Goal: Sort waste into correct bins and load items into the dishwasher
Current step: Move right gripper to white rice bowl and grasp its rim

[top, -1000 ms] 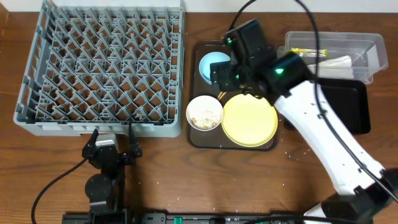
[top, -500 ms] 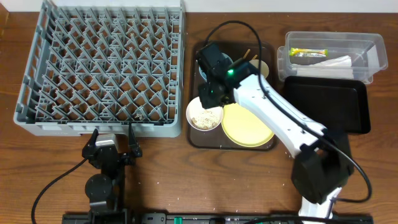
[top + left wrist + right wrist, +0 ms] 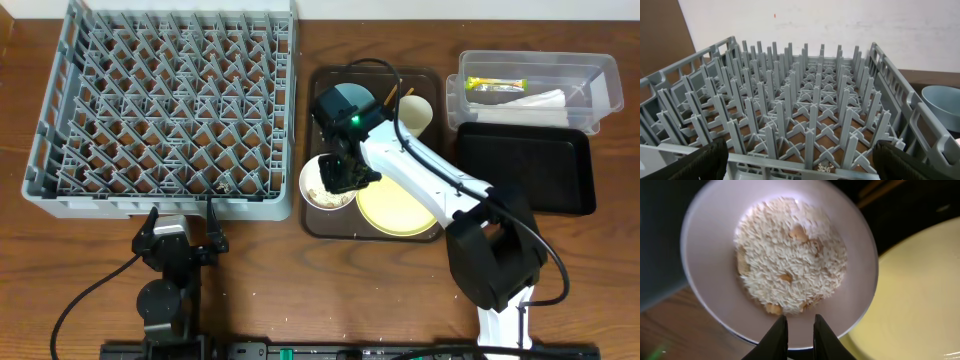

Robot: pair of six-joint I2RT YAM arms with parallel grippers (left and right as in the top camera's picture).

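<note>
**RIGHT GRIPPER AT THE RIM OF THE RICE BOWL**

The right gripper (image 3: 799,332) is holding its jaws narrow, with a slim gap between them. Whether they are pinching anything cannot be told. Its tips are sitting at the rim of the round white bowl (image 3: 705,275), and the whitish rice-like food scraps (image 3: 790,255) are lying just beyond them. The bowl is standing at the near left of the brown serving tray (image 3: 313,222). The shallow black rectangular tray (image 3: 525,170) is lying well to the right. The left gripper (image 3: 800,167), spread wide, is sitting farther off.
</note>
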